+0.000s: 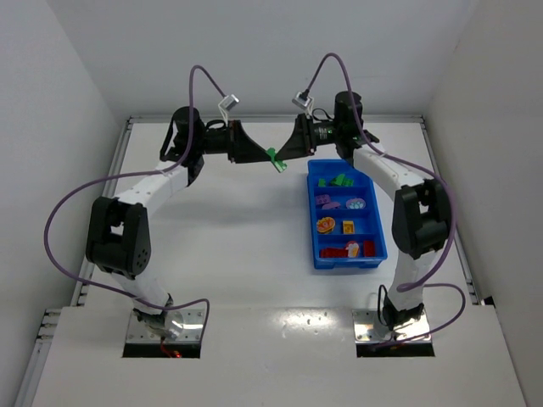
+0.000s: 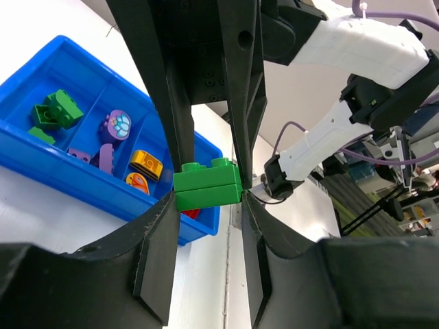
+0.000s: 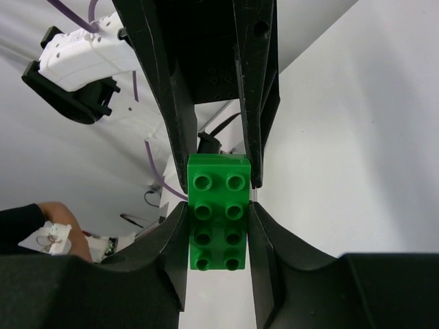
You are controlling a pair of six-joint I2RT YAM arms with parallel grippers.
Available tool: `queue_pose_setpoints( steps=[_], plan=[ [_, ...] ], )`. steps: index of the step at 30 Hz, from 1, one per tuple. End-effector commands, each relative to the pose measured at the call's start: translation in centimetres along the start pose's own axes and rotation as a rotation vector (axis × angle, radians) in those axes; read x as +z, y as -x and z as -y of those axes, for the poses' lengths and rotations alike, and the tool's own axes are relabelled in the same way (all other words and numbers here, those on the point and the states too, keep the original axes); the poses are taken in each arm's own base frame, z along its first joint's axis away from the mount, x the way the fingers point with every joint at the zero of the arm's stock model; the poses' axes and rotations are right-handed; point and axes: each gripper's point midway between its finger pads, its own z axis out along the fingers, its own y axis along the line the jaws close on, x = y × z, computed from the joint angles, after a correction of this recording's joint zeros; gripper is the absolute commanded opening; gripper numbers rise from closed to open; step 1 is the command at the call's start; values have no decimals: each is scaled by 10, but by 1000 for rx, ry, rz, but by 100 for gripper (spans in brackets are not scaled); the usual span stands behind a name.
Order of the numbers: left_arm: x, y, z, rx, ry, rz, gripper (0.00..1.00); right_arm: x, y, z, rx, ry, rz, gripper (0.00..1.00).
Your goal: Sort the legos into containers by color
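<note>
Overhead shot: both arms reach in to about 12 o'clock over the white table (image 1: 237, 246), and the left gripper (image 1: 266, 156) and right gripper (image 1: 281, 156) meet nose to nose with a joined pair of green bricks (image 1: 273, 159) between them, up in the air. It sits just off the far-left corner of the blue tray (image 1: 310, 216), roughly 10 o'clock from it, not touching it. From up there you really can't see who is gripping what, the pair is just a green speck. The wrist cams sort that out. The right wrist view looks onto the studded face, two by four studs, with its own fingers pressed against both long sides at 6 o'clock and the other arm's fingers pinching the far end at 12, so each pincer looks clamped on its own brick of the joined pair. The left wrist view gets it side-on instead, and it reads as two layers stacked. That view also catches the tray at 9 o'clock, with green bricks (image 2: 55, 110) in the end section, a purple paw piece (image 2: 118, 125) next door, then a yellow piece (image 2: 145, 161). Overhead adds red bricks (image 1: 356, 248) in the nearest section.
</note>
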Motion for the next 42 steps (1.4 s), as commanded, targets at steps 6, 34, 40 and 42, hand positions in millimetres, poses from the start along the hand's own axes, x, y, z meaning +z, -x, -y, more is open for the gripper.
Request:
queue_pose_setpoints(
  steps=[6,34,40,42],
  plan=[
    [0,-27,13,5,-41,-39,7,-6,25,5,-130,-36,49,0],
    [-12,-28,-15,65,166,-5,0,-67,43,30,-128,-247,149,0],
    [-33,-10,-43,98,451,51,0,-138,31,99,-322,-825,51,0],
    [-40,-7,-46,107,489,61,0,-169,25,117,-325,-994,29,0]
  ],
)
